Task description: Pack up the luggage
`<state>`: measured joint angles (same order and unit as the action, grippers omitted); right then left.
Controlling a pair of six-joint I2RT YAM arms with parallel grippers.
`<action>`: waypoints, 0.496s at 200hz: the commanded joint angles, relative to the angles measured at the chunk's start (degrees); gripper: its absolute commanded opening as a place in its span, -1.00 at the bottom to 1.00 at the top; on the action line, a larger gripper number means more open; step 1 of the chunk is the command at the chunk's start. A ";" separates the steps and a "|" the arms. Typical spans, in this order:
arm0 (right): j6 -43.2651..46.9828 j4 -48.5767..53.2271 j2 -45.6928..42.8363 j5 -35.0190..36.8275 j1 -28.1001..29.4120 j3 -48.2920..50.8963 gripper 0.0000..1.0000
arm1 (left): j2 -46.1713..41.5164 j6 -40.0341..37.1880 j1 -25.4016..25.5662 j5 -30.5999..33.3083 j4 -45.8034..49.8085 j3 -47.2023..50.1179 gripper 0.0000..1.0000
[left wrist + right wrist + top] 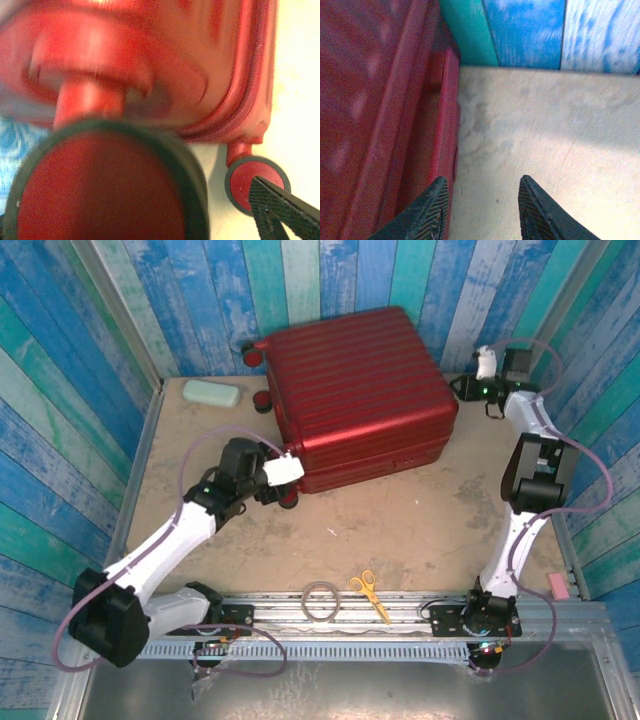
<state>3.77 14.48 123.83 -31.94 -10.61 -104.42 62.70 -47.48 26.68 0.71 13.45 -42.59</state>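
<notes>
While I watch remotely, left claw (281,490) gapes wide at a near corner wheel (110,190), gripping nothing | luggage (355,390) shut, flat on far tabletop (400,530), long axis left-right, wheels leftward | right claw (484,179) parted, empty, beside its shell

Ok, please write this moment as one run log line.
luggage: closed, flat on table | left gripper: open, at near-left wheel | right gripper: open, empty, beside luggage
</notes>
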 commanded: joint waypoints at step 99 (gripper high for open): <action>11.49 4.93 -2.84 -14.79 11.68 5.90 -0.42 | 27.85 63.59 -13.03 28.37 18.57 -38.35 0.87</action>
<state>9.23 15.03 126.06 -37.50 -3.27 -106.06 83.02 3.95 17.78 31.97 20.78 -77.45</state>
